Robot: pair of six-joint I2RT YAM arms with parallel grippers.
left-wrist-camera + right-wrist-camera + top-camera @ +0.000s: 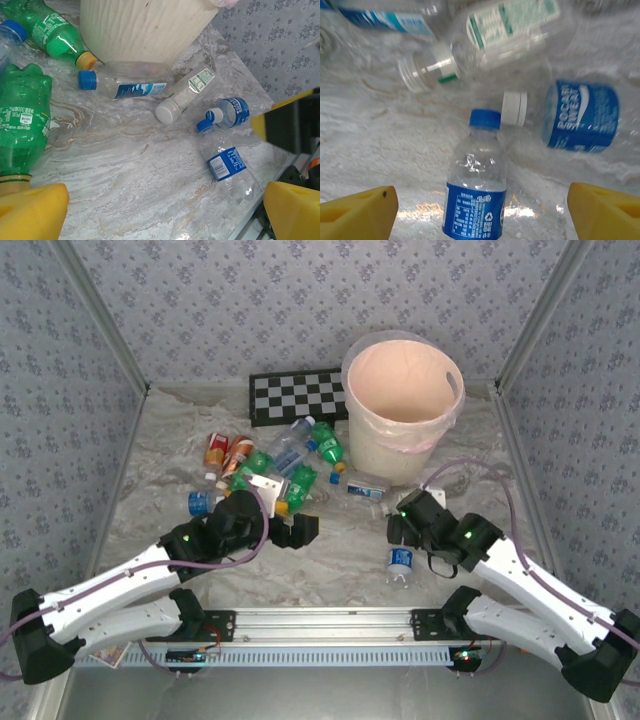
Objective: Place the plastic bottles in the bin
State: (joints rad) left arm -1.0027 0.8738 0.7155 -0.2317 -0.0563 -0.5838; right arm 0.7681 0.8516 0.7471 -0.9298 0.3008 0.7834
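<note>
1. Looking down from above, we see a pale marbled table (340, 570) enclosed by grey patterned walls (250, 300). A white-and-black left arm (110, 590) and right arm (545, 585) reach in from the near edge.
2. The bin (400, 445), a large round peach-cream bucket with a thin clear liner, stands upright at the far side, right of centre.
3. A flat checkerboard (295, 397) lies just left of the bin, near the back wall.
4. The plastic bottles (258, 462) lie on the table, outside the bin. Most are heaped between the checkerboard and the left arm: green ones, clear ones, and two red-orange-labelled ones at the heap's left edge.
5. The left gripper (300, 530) sits at the near edge of that heap. In its wrist view, the yellow fingers (30, 215) are spread wide and hold nothing, with bare table between them. A green bottle (22, 120) with a yellow cap lies just beyond the left-hand finger.
6. The right gripper (400, 536) hangs right of centre. In its wrist view, the jaws stand wide apart either side of a blue-capped bottle (475, 190). There is a gap on each side, so nothing is gripped.
7. That blue-capped bottle is clear with a dark blue label, and it lies on its side, cap pointing away.
8. Just beyond it lie a white-capped Pocari Sweat bottle (580, 117) and a clear green-labelled bottle (505, 25), both on their sides.
</note>
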